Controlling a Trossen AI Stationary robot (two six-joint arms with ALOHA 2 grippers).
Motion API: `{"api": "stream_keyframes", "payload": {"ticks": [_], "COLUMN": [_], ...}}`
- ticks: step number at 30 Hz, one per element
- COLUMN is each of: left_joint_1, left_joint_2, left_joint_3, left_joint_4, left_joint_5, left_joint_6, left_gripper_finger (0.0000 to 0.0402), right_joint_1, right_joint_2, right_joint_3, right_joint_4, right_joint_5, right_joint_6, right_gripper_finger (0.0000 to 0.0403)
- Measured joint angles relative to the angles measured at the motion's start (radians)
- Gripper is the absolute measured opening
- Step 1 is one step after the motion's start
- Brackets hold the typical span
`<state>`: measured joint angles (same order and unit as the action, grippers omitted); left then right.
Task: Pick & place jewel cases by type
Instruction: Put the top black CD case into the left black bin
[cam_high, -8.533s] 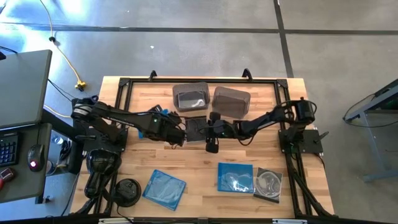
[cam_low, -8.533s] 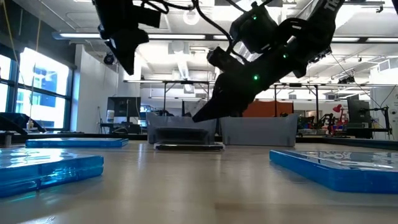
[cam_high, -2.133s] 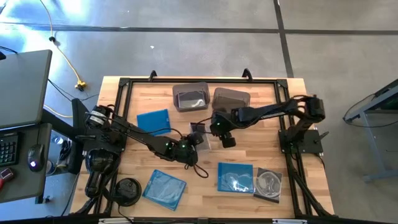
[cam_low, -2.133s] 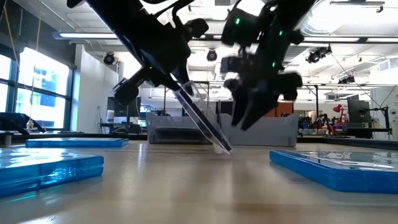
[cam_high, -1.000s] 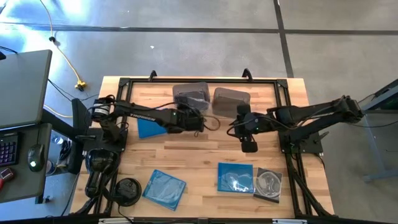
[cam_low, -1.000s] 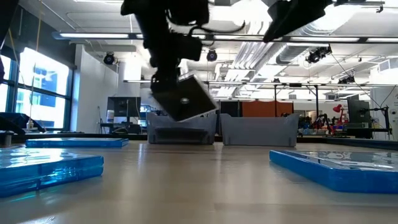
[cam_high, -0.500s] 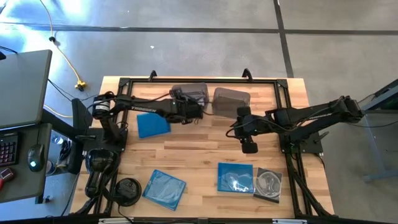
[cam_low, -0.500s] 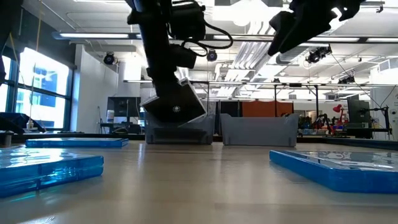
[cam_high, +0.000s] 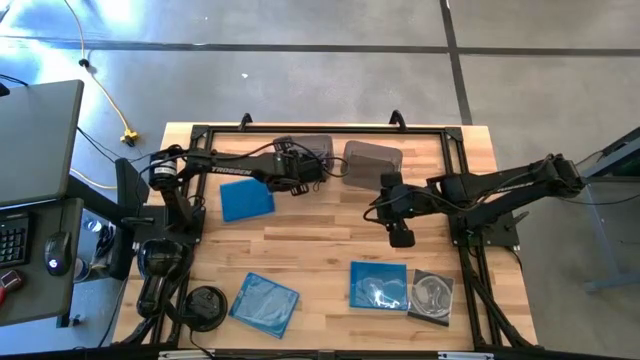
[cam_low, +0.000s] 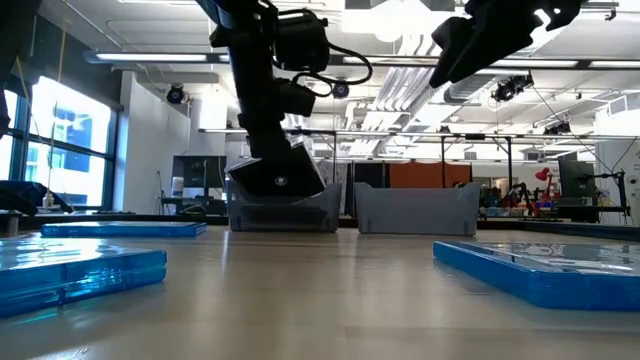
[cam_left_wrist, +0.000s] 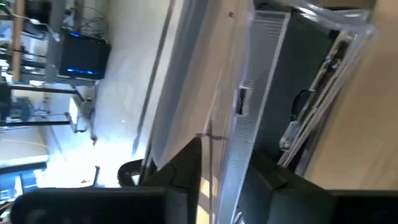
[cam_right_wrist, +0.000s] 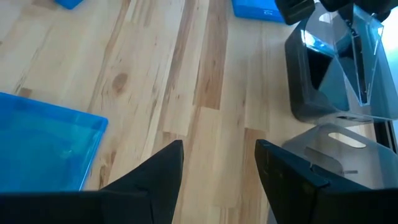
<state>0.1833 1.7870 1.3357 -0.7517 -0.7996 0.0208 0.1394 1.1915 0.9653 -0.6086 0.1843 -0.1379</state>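
Observation:
My left gripper (cam_high: 314, 166) reaches to the left smoky grey bin (cam_high: 322, 143) at the table's far side and is opening to let go of a dark grey-black jewel case (cam_low: 279, 175). My right gripper (cam_high: 401, 238) hangs open above the bare middle of the table, near the right bin (cam_high: 372, 160), with nothing between its fingers (cam_right_wrist: 217, 163). Three blue jewel cases lie flat: one left of the bins (cam_high: 246, 198) and two near the front (cam_high: 265, 303) (cam_high: 378, 284). The clear case with a silver disc (cam_high: 432, 296) lies at the front right. The second dark case does not show plainly. My left gripper still has the dark jewel case between its two fingers at one edge (cam_left_wrist: 239, 134), with the fingers (cam_low: 283, 128) coming from above. The case hangs tilted below them, clear of the table, its lower edge (cam_low: 275, 192) about level with the left bin's rim.
A round black disc-shaped object (cam_high: 205, 308) sits at the front left corner. A black frame (cam_high: 200, 135) runs round the tabletop. Bare wood shows across the middle of the table (cam_high: 320, 235), between the bins and the front cases.
My left gripper has carried the dark case toward the table's far edge to the left bin and lifted it clear of the table; the case has turned from lying flat to tilted. My right arm has risen and drawn back to the right.

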Motion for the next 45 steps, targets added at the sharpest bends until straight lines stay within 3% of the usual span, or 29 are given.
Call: {"api": "stream_keyframes", "payload": {"ticks": [5,11,20,28,37,39,45], "left_joint_1": [-0.008,-0.060,-0.046,-0.033,-0.045,-0.044,0.000], "left_joint_2": [0.000,0.001,0.000,0.013,0.012,0.011,0.011], "left_joint_3": [-0.001,0.043,0.136,0.129,0.156,0.169,0.178], "left_joint_4": [0.043,0.107,-0.109,-0.104,-0.058,-0.048,-0.078], "left_joint_5": [0.068,0.077,0.064,0.112,0.293,0.279,0.397], "left_joint_6": [-0.011,-0.008,-0.028,-0.005,-0.014,0.037,-0.025], "left_gripper_finger": [0.0118,0.0126,0.0127,0.0127,0.0127,0.0127,0.0127], "right_joint_1": [0.000,0.000,0.000,0.001,0.001,0.001,-0.024], "right_joint_2": [0.000,0.000,0.000,0.000,0.000,0.000,0.059], "right_joint_3": [0.000,0.000,0.000,0.000,0.000,0.000,0.003], "right_joint_4": [0.000,-0.001,-0.001,0.000,0.006,0.023,0.209], "right_joint_5": [-0.008,-0.008,-0.062,-0.069,-0.085,-0.079,0.063], "right_joint_6": [0.000,0.003,0.017,0.029,0.026,0.005,-0.053], "right_gripper_finger": [0.0197,0.0197,0.0197,0.0197,0.0197,0.0197,0.0197]}}
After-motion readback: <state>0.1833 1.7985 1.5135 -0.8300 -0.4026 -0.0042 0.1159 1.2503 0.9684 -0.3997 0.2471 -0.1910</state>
